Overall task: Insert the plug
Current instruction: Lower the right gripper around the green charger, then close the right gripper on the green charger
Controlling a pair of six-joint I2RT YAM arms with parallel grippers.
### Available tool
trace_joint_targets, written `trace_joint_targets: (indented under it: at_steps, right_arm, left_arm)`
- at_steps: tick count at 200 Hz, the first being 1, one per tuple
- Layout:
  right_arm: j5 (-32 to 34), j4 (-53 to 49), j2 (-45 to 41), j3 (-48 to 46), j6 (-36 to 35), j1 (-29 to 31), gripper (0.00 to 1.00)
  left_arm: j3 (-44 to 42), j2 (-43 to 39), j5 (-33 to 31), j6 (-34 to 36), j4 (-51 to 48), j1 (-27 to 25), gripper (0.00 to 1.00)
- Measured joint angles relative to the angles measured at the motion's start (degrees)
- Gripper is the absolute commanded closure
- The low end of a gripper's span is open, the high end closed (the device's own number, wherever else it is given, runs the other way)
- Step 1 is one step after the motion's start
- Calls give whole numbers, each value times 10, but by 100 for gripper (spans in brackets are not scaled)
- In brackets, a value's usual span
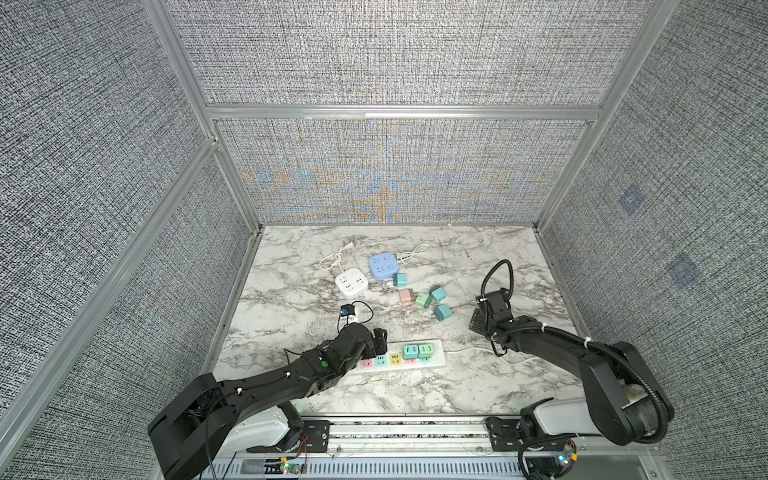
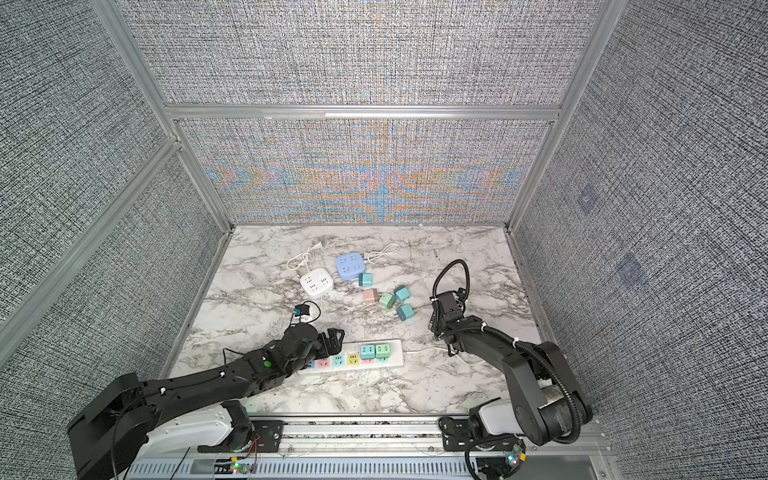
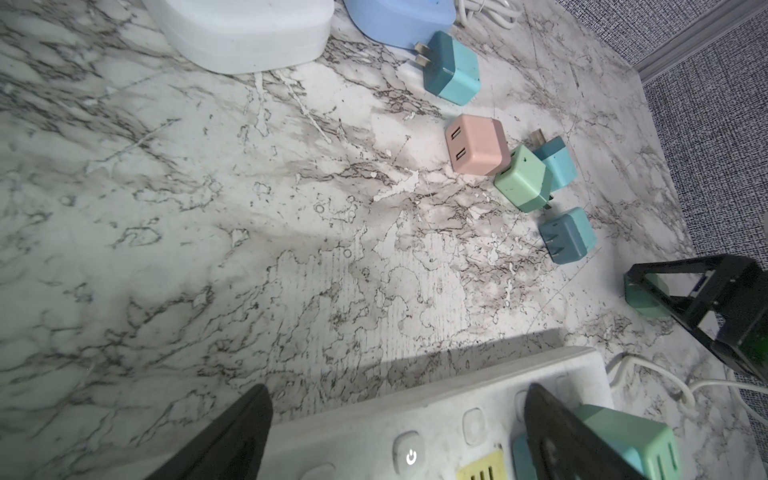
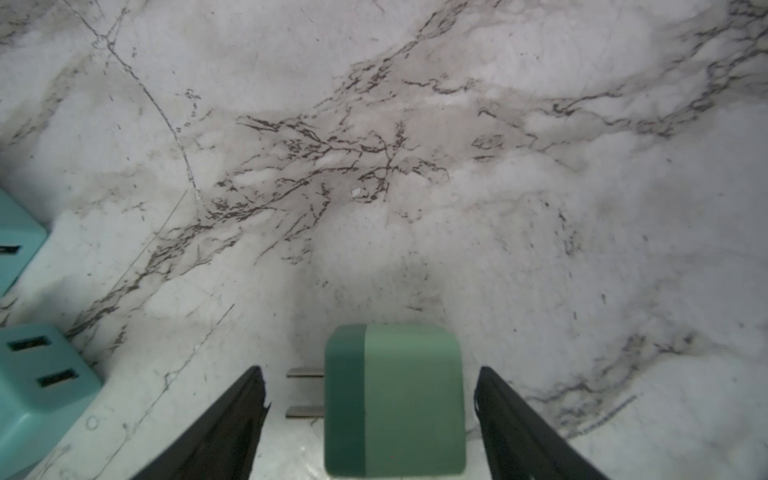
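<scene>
A green plug [image 4: 395,399] lies on its side on the marble table, its two metal prongs pointing at one of my right gripper's fingers. My right gripper [image 4: 370,374] is open and straddles the plug, with a gap on each side. In both top views that gripper [image 1: 478,325] [image 2: 434,327] points down at the right, hiding the plug. The white power strip [image 1: 440,354] [image 2: 397,354] lies near the front, with a teal plug [image 1: 410,351] and a green plug [image 1: 424,351] seated in it. My left gripper [image 3: 399,388] [image 1: 376,340] hangs open over the strip's [image 3: 415,411] left end, holding nothing.
Loose plugs lie mid-table: a teal one [image 1: 400,279], a pink one [image 1: 406,296], a green one [image 1: 423,300] and two more teal ones [image 1: 437,293] [image 1: 442,311]. Behind them stand a white cube socket [image 1: 351,282] and a blue one [image 1: 382,266] with white cables. Fabric walls enclose the table.
</scene>
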Motion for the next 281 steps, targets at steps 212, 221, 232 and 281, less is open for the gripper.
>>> trace_joint_targets:
  at_steps: [212,221,232,281]
  right_arm:
    - [-51,47,18,-6,35,-8,19]
    - [-46,47,31,5,29,-9,19]
    - [-39,44,44,17,25,-10,19]
    - [-8,31,69,31,7,-9,31]
  left_arm:
    - [-61,-82,-30,2,7,0,2]
    - [-62,-83,-32,2,9,0,2]
    - [-63,-86,-36,2,14,-1,2]
    - [-73,-93,-49,7,30,-1,2]
